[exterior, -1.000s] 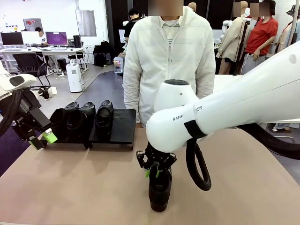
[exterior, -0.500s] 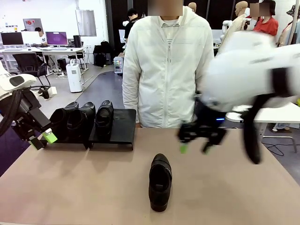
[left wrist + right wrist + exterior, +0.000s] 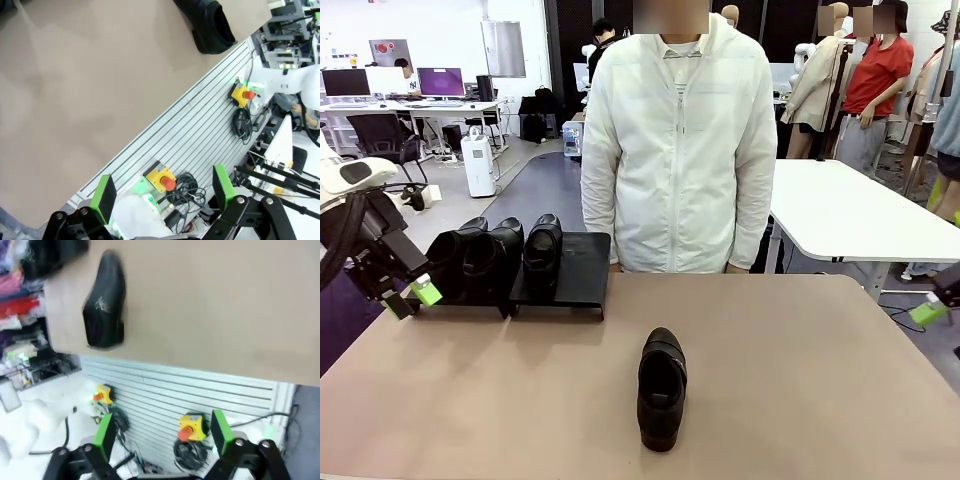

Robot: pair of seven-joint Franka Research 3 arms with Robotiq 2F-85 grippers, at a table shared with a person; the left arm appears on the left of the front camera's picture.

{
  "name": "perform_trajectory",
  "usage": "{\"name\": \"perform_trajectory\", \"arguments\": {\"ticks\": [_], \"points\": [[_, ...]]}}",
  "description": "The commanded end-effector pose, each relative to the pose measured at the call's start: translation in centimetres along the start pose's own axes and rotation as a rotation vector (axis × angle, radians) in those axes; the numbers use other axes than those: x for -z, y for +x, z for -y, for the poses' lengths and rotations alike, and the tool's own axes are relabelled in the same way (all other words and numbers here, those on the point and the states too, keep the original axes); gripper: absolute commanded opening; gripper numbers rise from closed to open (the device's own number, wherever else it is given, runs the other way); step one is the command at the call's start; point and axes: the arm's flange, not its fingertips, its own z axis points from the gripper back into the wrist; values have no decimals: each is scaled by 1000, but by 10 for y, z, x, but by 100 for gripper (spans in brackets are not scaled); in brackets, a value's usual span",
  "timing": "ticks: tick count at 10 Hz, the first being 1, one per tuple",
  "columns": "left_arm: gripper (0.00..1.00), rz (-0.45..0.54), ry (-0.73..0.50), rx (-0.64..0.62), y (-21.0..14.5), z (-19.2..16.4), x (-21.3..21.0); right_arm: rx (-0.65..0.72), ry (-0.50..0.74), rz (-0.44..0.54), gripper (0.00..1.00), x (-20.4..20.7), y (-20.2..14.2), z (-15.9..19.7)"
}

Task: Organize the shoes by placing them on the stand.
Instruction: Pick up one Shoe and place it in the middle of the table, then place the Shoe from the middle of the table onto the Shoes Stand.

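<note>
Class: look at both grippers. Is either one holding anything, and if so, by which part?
Nothing is held. The left gripper and right gripper are both open and empty; the loose shoe lies alone on the table.

The table point(image 3: 820, 380) is plain tan. At its 6 o'clock lies a glossy black shoe point(image 3: 662, 388); three more black shoes point(image 3: 498, 255) sit at 10 o'clock on the matte black stand point(image 3: 575, 268). The person point(image 3: 678, 150) at 12 o'clock wears an off-white zip jacket. The left gripper point(image 3: 412, 297), at 9 o'clock, is black with bright green pads point(image 3: 106, 196); the right gripper point(image 3: 162, 435) has the same green pads.
</note>
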Motion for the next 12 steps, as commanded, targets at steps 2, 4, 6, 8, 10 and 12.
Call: {"name": "perform_trajectory", "arguments": {"ticks": [2, 4, 6, 8, 10, 12], "points": [[100, 5, -23, 17, 0, 0, 0, -102, -42, -44, 100, 10, -6, -28], [100, 5, -23, 17, 0, 0, 0, -102, -42, -44, 100, 10, -6, -28], [100, 5, -23, 17, 0, 0, 0, -102, -42, -44, 100, 10, -6, -28], [100, 5, -23, 17, 0, 0, 0, -102, -42, -44, 100, 10, -6, -28], [100, 5, -23, 17, 0, 0, 0, -102, -42, -44, 100, 10, -6, -28], [100, 5, -23, 17, 0, 0, 0, -102, -42, -44, 100, 10, -6, -28]]}}
